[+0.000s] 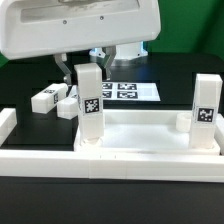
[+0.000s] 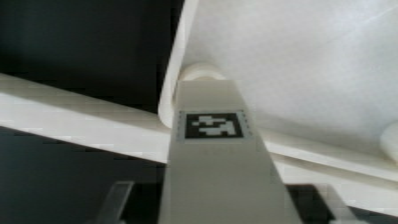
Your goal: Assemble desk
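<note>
The white desk panel [image 1: 140, 132] lies flat with its raised rim up. One leg [image 1: 88, 105] stands upright in the corner socket on the exterior view's left, its tag facing the camera. My gripper [image 1: 88, 68] reaches down over that leg's top, its dark pads pressed against both sides. The wrist view looks down the same leg [image 2: 217, 150], which runs between my fingers [image 2: 128, 205] toward the panel [image 2: 302, 70]; my gripper [image 2: 222, 208] is shut on it. A second leg [image 1: 205, 110] stands at the corner on the exterior view's right. Two loose legs [image 1: 55, 100] lie behind.
The marker board [image 1: 128, 90] lies flat behind the panel. Low white border bars run along the front [image 1: 100, 160] and the exterior view's left [image 1: 6, 125]. The table is black.
</note>
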Robot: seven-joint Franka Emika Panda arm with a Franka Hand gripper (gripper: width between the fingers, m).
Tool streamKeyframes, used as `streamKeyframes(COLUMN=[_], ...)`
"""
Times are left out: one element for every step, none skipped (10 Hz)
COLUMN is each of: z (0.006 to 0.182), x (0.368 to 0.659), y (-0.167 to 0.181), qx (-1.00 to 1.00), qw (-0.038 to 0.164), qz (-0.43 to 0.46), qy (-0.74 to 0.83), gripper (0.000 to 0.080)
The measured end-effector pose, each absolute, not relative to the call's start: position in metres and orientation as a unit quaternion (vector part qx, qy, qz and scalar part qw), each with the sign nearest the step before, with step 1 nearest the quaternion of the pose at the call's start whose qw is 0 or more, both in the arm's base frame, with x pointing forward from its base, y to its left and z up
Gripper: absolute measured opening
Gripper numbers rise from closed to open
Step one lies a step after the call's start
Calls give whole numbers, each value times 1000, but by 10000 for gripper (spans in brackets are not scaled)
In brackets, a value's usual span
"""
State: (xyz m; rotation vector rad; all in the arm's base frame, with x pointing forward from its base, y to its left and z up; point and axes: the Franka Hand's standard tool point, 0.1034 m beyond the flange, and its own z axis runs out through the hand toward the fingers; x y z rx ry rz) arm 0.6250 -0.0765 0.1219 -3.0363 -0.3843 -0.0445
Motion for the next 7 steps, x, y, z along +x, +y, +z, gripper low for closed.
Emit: streamKeyframes(z=[121, 121, 121, 121, 121, 121, 121], x=[625, 626, 627, 628, 629, 629, 630], y=[-75, -73, -72, -71, -69, -69, -69], qx=[-994, -998, -999, -998, -993, -989, -979], qw=[40, 40, 40, 40, 41, 42, 43], qz=[-16, -17, -18, -19, -19, -18, -18], qy=[-98, -38, 16, 47, 108, 144, 199], gripper=[293, 293, 293, 293, 293, 293, 293])
